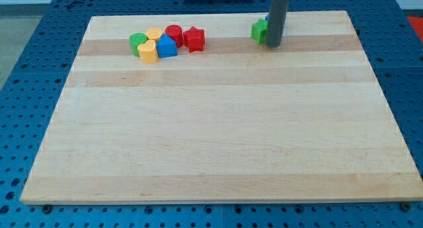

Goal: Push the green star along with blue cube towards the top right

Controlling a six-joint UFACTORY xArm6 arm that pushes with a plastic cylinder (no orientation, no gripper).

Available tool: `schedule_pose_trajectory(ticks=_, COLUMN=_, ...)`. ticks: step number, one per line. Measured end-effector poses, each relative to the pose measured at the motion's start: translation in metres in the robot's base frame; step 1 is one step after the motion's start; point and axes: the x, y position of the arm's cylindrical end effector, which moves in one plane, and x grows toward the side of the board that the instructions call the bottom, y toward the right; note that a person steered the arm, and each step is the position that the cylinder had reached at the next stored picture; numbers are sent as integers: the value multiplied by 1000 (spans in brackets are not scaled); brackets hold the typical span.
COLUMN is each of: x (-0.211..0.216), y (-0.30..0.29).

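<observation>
The green star (258, 31) lies near the view's top, right of centre, on the wooden board (218, 122). A sliver of the blue cube (266, 20) shows just above it, mostly hidden behind my rod. My tip (273, 45) stands on the board right beside the green star, on its right side and touching or nearly touching it.
A cluster sits at the view's top left: a green cylinder (137, 41), a yellow block (149, 52), another yellow block (154, 34), a blue block (166, 46), a red cylinder (174, 34) and a red star (194, 38). The board's top edge is close behind the star.
</observation>
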Motion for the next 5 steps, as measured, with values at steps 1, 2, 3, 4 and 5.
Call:
schedule_pose_trajectory(ticks=1, x=0, y=-4)
schedule_pose_trajectory(ticks=2, x=5, y=-30)
schedule_pose_trajectory(ticks=3, x=8, y=-63)
schedule_pose_trajectory(ticks=4, x=-6, y=-66)
schedule_pose_trajectory(ticks=5, x=-23, y=-62)
